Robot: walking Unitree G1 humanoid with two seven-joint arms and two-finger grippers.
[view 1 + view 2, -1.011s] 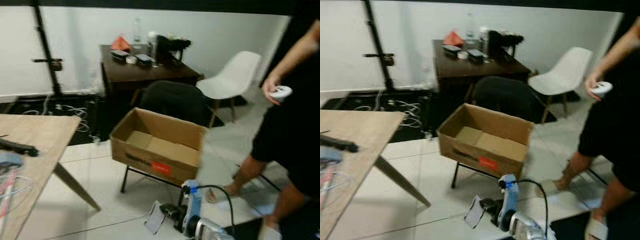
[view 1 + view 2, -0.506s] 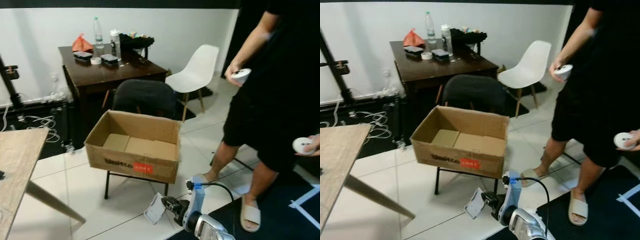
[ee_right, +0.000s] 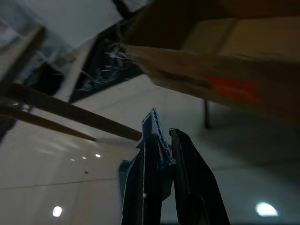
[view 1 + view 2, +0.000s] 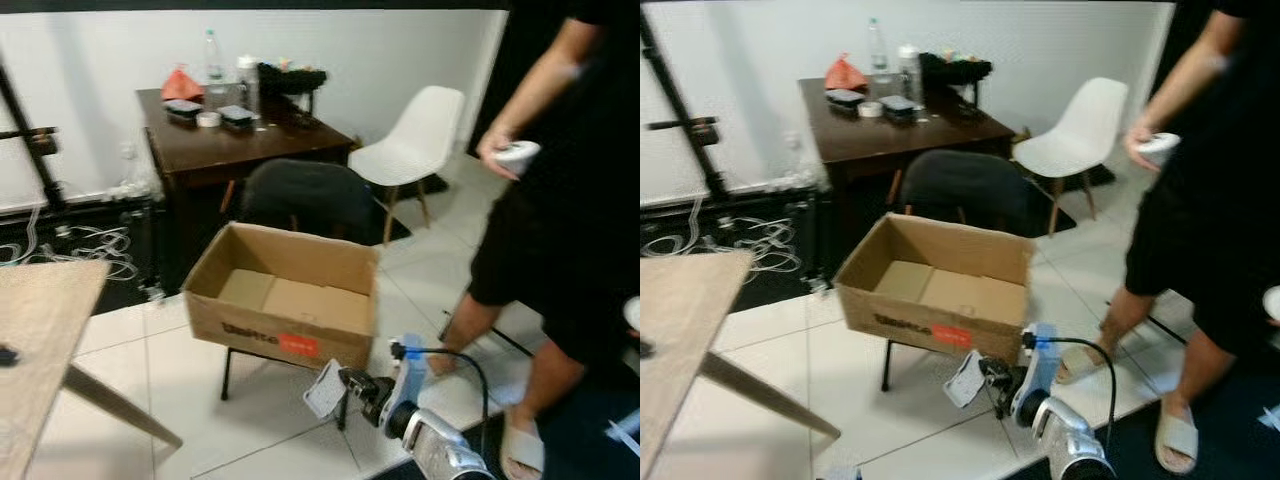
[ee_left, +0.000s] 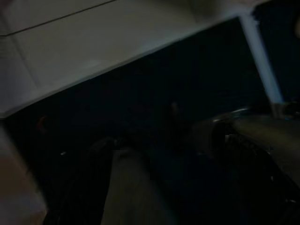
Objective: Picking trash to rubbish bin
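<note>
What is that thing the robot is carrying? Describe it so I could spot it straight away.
Find the open cardboard box resting on a black chair frame in the middle of the room. Just in front of its red-labelled side, low down, is the robot's right gripper. The pale, flat piece of trash pinched between its black fingers is the thing: light against dark fingers and brown cardboard.

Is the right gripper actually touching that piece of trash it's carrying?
Touching. In the right wrist view the right gripper is shut on the bluish flat trash piece, which sits clamped between its two fingers with no gap.
</note>
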